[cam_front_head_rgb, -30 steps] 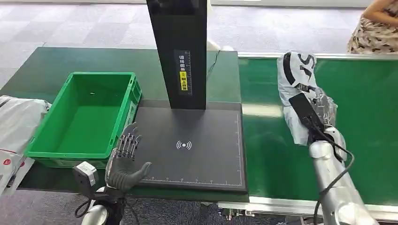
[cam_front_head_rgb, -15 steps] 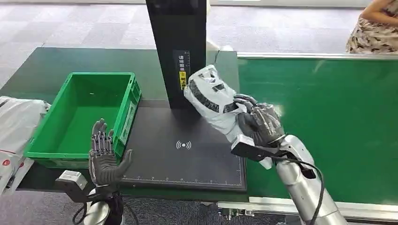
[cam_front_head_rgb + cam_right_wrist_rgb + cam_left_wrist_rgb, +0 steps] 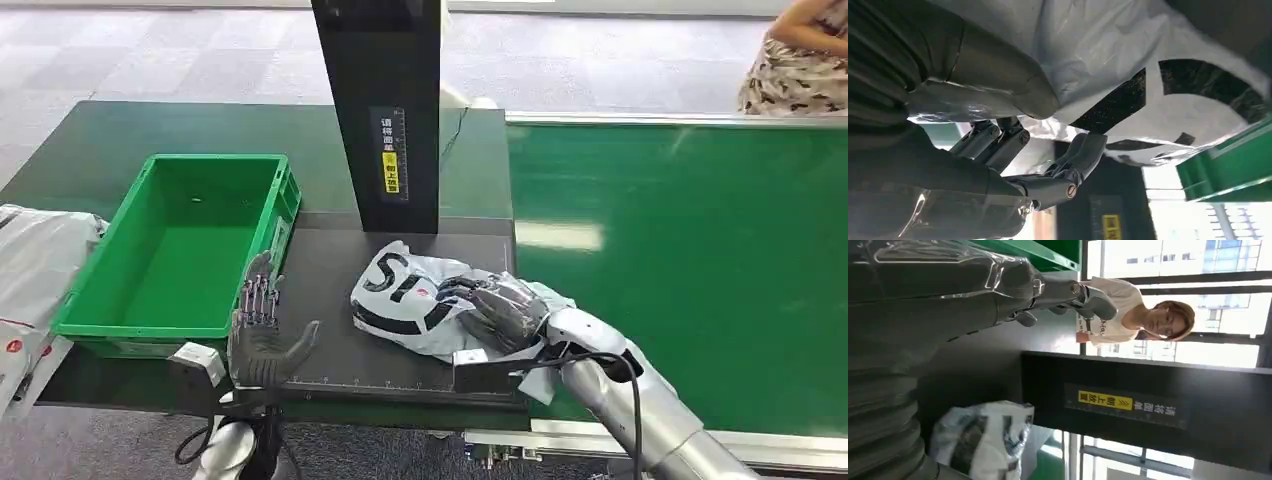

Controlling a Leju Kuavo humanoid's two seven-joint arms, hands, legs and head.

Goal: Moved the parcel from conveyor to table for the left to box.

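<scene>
Fingers, head view: the right hand (image 3: 497, 312) has its dark fingers (image 3: 480, 300) wrapped over the parcel (image 3: 410, 305), grasping it; the left hand (image 3: 262, 340) is released, palm up-turned and fingers (image 3: 256, 298) spread, holding nothing.
Parcel, head view: a crumpled white bag with black lettering lies on the black scan pad (image 3: 340, 270), just in front of the black upright post (image 3: 385, 110) and right of the green crate (image 3: 175, 255).
Left hand, head view: it hovers at the near left corner of the scan pad, just beside the crate's near wall, apart from the parcel.
Surroundings, head view: the pad and the crate sit on the dark green bench (image 3: 90, 150); the green conveyor (image 3: 690, 260) runs to the right; a grey bag (image 3: 35, 260) lies at the far left; a person in a patterned garment (image 3: 795, 60) is at the far right corner.
Left wrist view: the grey thumb and fingers (image 3: 1088, 297) stretch out, free of anything; the parcel (image 3: 983, 440) lies on the dark pad near the post (image 3: 1148, 410) with its yellow label (image 3: 1103, 401); a person (image 3: 1128, 315) stands beyond.
Right wrist view: the thumb (image 3: 998, 75) presses against the white plastic of the parcel (image 3: 1108, 50), and the darker fingers (image 3: 1083, 155) curl beneath it; a corner of the green crate (image 3: 1228, 165) shows beside it.
</scene>
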